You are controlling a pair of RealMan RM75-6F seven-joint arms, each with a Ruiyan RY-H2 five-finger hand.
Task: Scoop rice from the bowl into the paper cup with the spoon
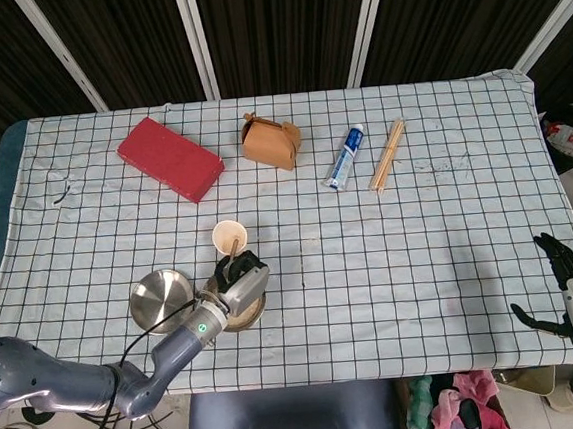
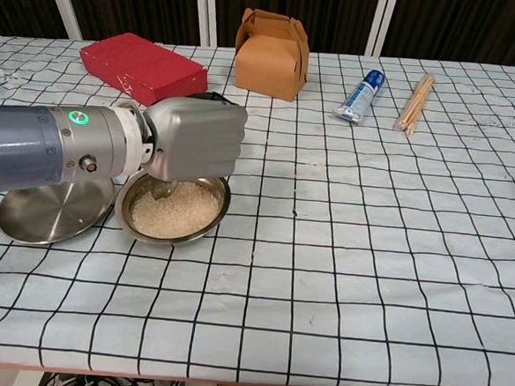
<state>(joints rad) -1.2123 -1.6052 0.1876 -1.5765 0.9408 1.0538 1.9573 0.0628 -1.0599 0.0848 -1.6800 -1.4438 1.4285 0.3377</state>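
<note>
My left hand (image 2: 195, 140) grips the spoon (image 2: 163, 189) in a closed fist right over the steel bowl (image 2: 126, 209). The spoon's tip dips into the white rice (image 2: 176, 216) at the bowl's far edge. In the head view the left hand (image 1: 240, 279) covers most of the bowl (image 1: 241, 319), and the spoon handle (image 1: 234, 250) sticks up toward the paper cup (image 1: 229, 236) just beyond. The chest view hides the cup behind the hand. My right hand (image 1: 562, 287) hangs off the table's near right corner, fingers apart and holding nothing.
An empty steel plate (image 2: 48, 214) lies left of the bowl, below the arm. At the far side stand a red box (image 1: 169, 157), a brown carton (image 1: 270, 141), a toothpaste tube (image 1: 345, 156) and chopsticks (image 1: 387, 154).
</note>
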